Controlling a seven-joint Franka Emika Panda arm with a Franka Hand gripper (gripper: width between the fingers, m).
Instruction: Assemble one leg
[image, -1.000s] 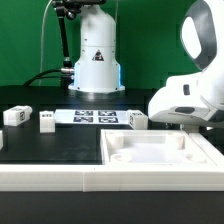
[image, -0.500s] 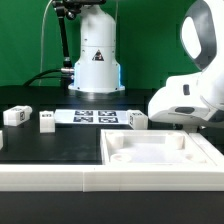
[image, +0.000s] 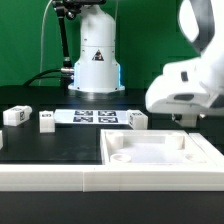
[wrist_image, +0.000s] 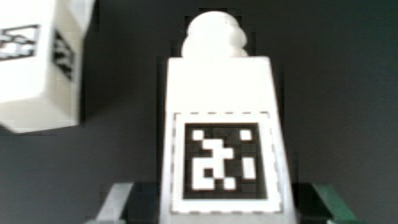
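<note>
The leg (wrist_image: 221, 110) lay between the fingers of the claw (wrist_image: 222, 205); they had closed on it and gripped it. A weak hold might let it slip and bump the other leg (wrist_image: 45, 70) beside the claw.

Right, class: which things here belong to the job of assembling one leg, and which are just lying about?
Part of the job:
- the leg, held between the fingers of the hand
- the tabletop with its corner sockets

Lying about:
- spare legs on the table
- the marker board
</note>
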